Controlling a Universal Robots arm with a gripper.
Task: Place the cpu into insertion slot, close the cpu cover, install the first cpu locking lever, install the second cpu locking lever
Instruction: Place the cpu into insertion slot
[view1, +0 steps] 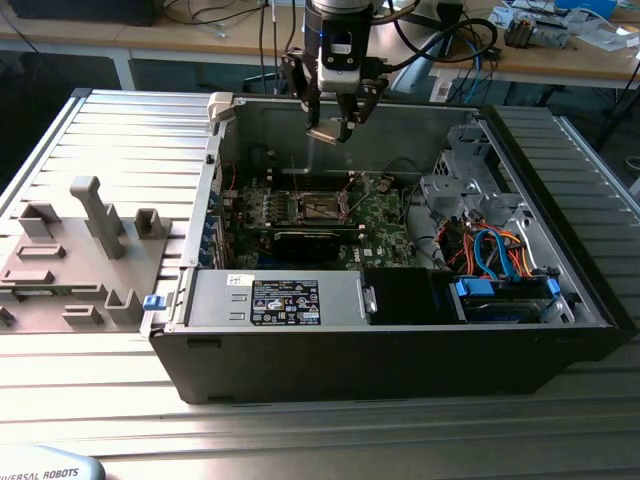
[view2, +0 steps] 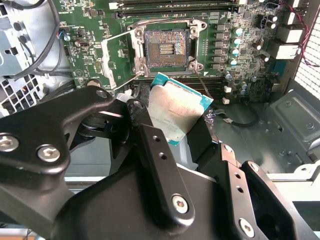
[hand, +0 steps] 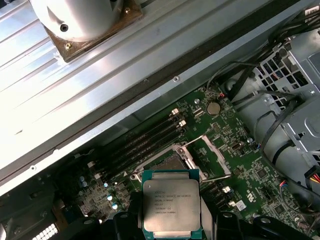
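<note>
Silvery cpu (hand: 171, 209) above open insertion slot (view2: 166, 46)

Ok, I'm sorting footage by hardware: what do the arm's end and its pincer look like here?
The pincer is black, built from angular jointed links fastened with round silvery screws, clearest in the second wrist view. In the exterior view the wrist above it is a light grey block under a dark, blue-tinged cylinder, with black cables looping beside it.

We see a ribbed aluminium counter (view1: 330, 430); beyond its far edge runs a long wooden desk (view1: 190, 42) on a white leg (view1: 122, 68), with clutter (view1: 555, 25) towards the exterior view's right.
</note>
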